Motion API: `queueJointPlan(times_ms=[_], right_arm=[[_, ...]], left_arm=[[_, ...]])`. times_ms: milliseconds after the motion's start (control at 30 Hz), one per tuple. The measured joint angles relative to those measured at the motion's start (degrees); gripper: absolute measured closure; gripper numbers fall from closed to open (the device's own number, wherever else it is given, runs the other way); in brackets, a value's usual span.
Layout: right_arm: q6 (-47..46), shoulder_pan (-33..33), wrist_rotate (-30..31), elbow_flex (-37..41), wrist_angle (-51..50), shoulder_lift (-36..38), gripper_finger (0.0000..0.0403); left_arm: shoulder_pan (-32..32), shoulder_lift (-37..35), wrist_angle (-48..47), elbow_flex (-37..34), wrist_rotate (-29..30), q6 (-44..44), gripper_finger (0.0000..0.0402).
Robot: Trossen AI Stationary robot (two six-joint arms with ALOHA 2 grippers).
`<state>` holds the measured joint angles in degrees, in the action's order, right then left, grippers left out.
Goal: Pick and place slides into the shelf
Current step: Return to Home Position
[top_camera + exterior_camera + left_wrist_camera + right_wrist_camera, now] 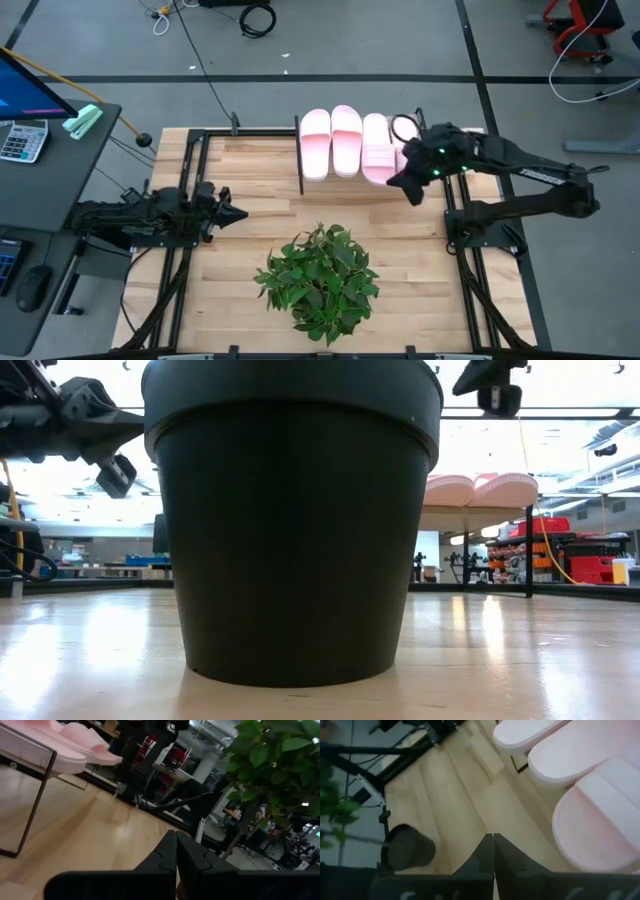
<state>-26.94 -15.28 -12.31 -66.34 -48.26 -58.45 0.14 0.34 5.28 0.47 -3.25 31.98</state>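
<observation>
Fingers (162, 857) of the left gripper (238, 213) are pressed flat together with nothing between them; this arm lies low at the left side of the table (250, 165), well apart from the shelf (300, 160). Those of the right gripper (408, 190) are also closed tip to tip and hold nothing, as the right wrist view shows (493, 855). That gripper hangs over the right end of the shelf, just above the slides (346, 140).

One shelf stands at the far middle of the table, and the slides lie on its plank side by side, parallel to one another. From above, three pink slides are plain; the right arm partly covers a fourth beside the third. The right wrist view also shows three. In the low view two rounded pink ends jut over the plank's edge, raised on thin black legs.

One black pot (290, 530) stands at the near middle of the table and holds one leafy green plant (320, 272), whose foliage hides the pot from above. The pot sits well apart from the shelf and between the two arms.
</observation>
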Motion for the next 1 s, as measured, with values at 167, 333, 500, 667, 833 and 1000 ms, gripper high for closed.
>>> queueJointPlan(times_ms=[167,333,500,667,833,1000], right_arm=[[-0.57,2.76,0.53,7.40,1.39,9.09,0.0403],[-4.74,5.52,3.05,19.55,13.91,20.26,0.0403],[-3.89,6.81,4.94,30.37,29.44,28.62,0.0403],[-4.60,6.81,4.93,39.86,40.80,37.03,0.0403],[-5.38,6.81,4.52,45.78,49.07,44.25,0.0403],[-7.79,6.81,4.42,49.38,52.41,48.71,0.0403]], left_arm=[[0.00,0.00,-0.70,0.00,0.05,-0.01,0.0368],[0.00,0.00,-0.68,-0.02,0.07,-0.04,0.0352],[0.00,0.00,-0.66,-0.02,0.10,-0.05,0.0345],[0.00,0.00,-0.64,-0.02,0.11,-0.08,0.0348],[0.00,0.00,-0.64,-0.04,0.14,-0.06,0.0356],[0.00,0.00,-0.64,-0.04,0.14,-0.05,0.0357]])
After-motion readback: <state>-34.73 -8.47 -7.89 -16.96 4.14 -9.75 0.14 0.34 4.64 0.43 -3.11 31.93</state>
